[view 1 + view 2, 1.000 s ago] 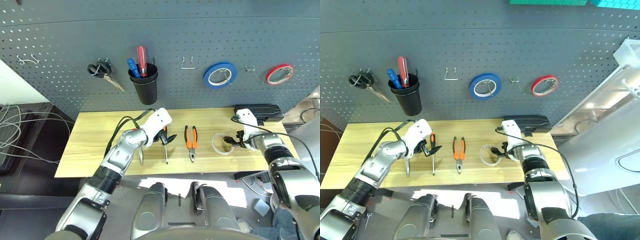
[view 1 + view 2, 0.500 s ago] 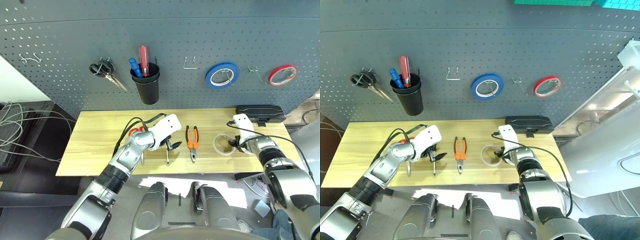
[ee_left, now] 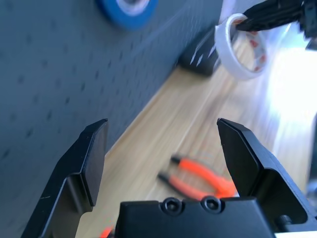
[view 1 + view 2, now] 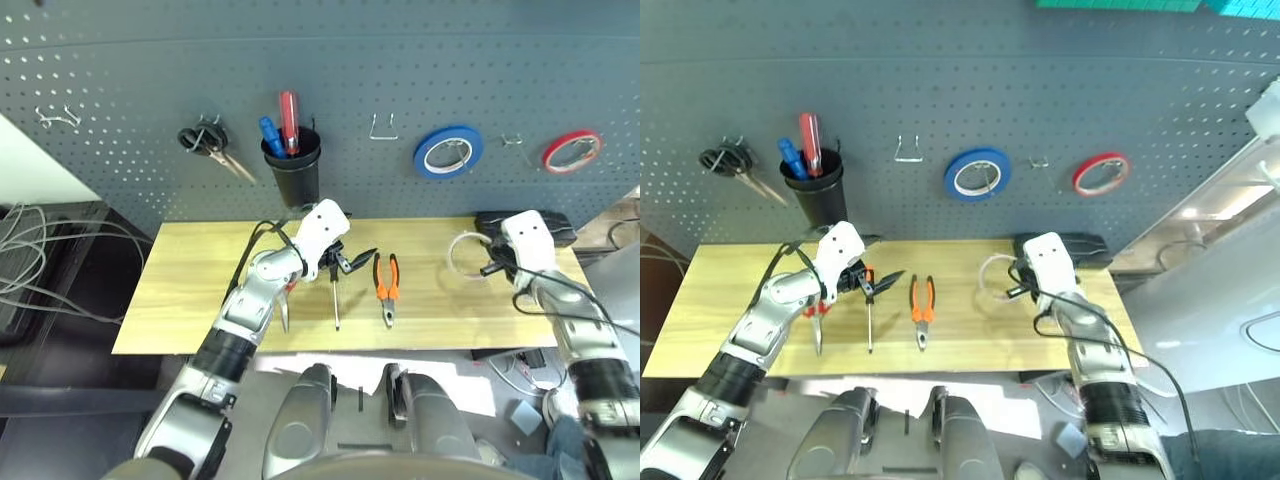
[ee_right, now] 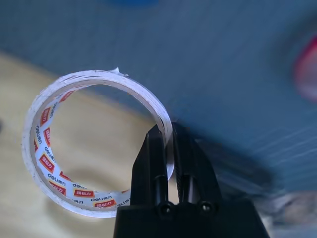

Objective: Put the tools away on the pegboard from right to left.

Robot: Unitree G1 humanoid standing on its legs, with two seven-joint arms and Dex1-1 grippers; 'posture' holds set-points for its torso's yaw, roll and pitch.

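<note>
My right gripper (image 5: 168, 131) is shut on the rim of the white tape roll (image 4: 465, 254), which it holds up off the table's right side, in front of the pegboard (image 4: 400, 60). The roll's red-printed inner ring (image 5: 39, 134) faces the wrist camera. The orange-handled pliers (image 4: 386, 285) and the thin screwdriver (image 4: 334, 297) lie mid-table. Beside the screwdriver my forearm partly covers the red-handled scissors (image 4: 285, 300). My left gripper (image 4: 345, 262) hovers open and empty high above the screwdriver.
On the pegboard hang black-handled scissors (image 4: 205, 140), a black cup (image 4: 295, 172) with screwdrivers, a blue tape roll (image 4: 448, 150) and a red tape roll (image 4: 572, 150). Bare wire hooks (image 4: 381, 127) (image 4: 510, 140) sit between them. A black case (image 4: 490, 222) lies at the table's back right.
My right gripper has shut on the white tape roll and lifted it off the table toward the pegboard. The left gripper has risen slightly over the screwdriver.
</note>
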